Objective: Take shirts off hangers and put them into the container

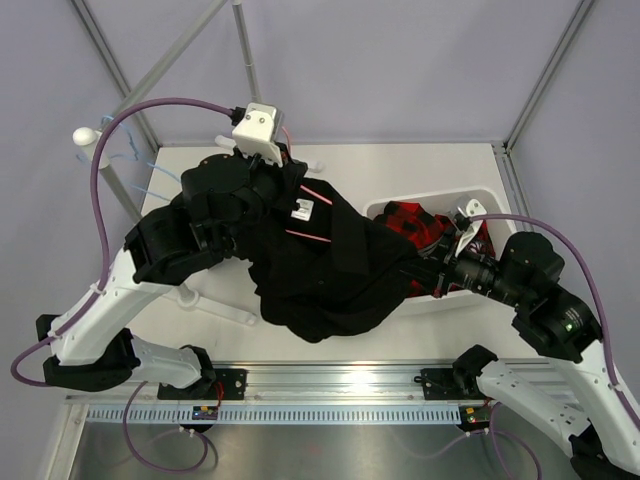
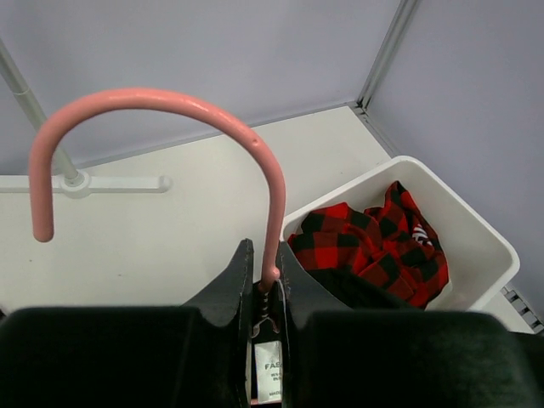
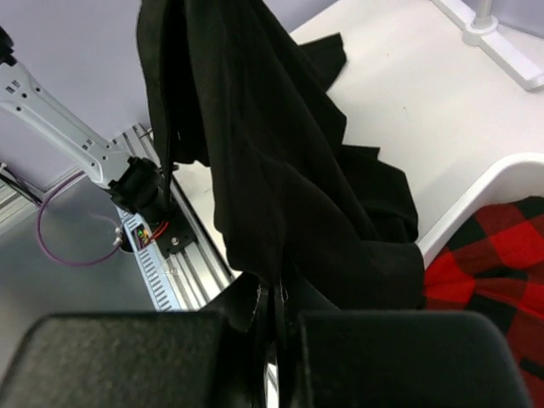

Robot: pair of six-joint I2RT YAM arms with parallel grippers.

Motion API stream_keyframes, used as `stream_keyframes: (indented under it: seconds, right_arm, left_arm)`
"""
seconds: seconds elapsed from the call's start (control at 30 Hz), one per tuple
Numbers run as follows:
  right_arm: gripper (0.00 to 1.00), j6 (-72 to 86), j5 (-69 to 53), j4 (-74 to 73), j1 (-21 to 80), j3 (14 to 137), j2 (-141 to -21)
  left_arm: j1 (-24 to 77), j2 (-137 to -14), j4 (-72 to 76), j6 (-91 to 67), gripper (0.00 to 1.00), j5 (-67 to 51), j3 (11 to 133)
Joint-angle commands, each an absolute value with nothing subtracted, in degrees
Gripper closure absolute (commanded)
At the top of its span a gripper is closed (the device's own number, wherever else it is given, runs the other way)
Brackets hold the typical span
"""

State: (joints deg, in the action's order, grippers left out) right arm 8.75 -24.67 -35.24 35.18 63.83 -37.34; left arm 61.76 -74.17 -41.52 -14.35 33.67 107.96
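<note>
- Pink hanger [image 2: 170, 100]: its neck is pinched in the left tool [image 2: 270, 293], jaws together on the wire. Thin round wire could twist or slide there under a sideways pull.
- Right tool [image 3: 274, 314] is clamped on a fold of the black shirt [image 3: 280, 170], which hangs from the hanger and trails onto the table [image 2: 170, 238].
- Risk: the collar snags on a hanger shoulder, and the cloth stretches or slips the pinch.
- Plaid shirt [image 2: 374, 242] lies in the container [image 2: 466, 211]; the black hem could drop outside its rim.
</note>
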Motion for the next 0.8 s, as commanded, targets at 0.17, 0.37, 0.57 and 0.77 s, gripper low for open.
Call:
stream_keyframes:
  seconds: [0.17,0.37,0.57,0.77]
  right_arm:
    - [1.00,14.6,-7.6,-37.4,35.0,66.8,-31.3]
    - [1.00,18.8,21.2,-43.5,35.0,72.9,-25.0]
    - [1.00,24.5,43.4,-49.1,35.0,70.3,-21.4]
    - [1.00,23.7,33.7,-46.5,35.0,65.0,-29.5]
  left_arm:
    - [61.7,-72.0,-36.9,-7.8,1.00,45.6,108.2]
    - [61.3,-72.1,-31.3,-1.9,1.00,52.7,105.0]
    - [61.3,-65.2,-21.5,-3.4,1.00,49.7,98.5]
    - [61.3,-60.0,-19.9,-10.2,1.00,34.5,97.2]
